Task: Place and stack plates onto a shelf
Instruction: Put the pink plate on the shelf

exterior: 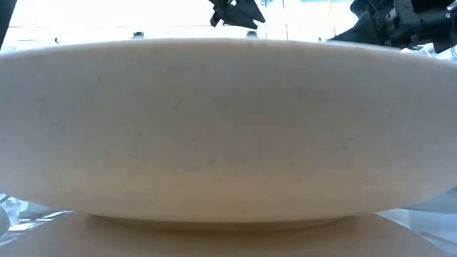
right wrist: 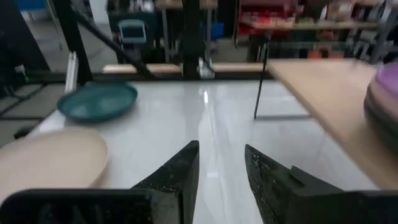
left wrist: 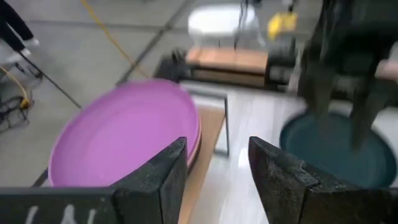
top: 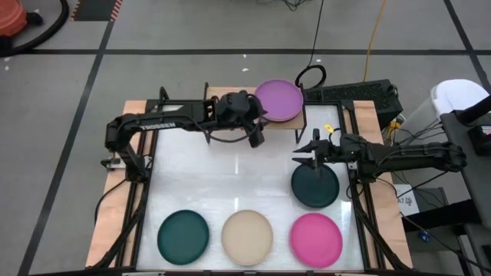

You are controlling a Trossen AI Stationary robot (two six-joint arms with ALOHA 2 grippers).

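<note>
A purple plate (top: 278,100) lies on top of a stack on the light-wood shelf (top: 219,93) at the table's far edge. A salmon rim (left wrist: 194,148) shows beneath it. A dark teal plate (top: 314,185) lies flat on the white table to the right of centre. My left gripper (top: 258,136) is open, just in front of the shelf and beside the purple plate (left wrist: 124,137). My right gripper (top: 313,149) is open over the far rim of the dark teal plate, pointing toward the table's left. Neither gripper holds anything.
Three plates lie in a row along the near edge: another dark teal plate (top: 183,236), a beige plate (top: 247,236) and a magenta plate (top: 316,239). The beige plate (exterior: 228,128) fills the low view. The shelf's thin black leg (right wrist: 257,87) stands on the table.
</note>
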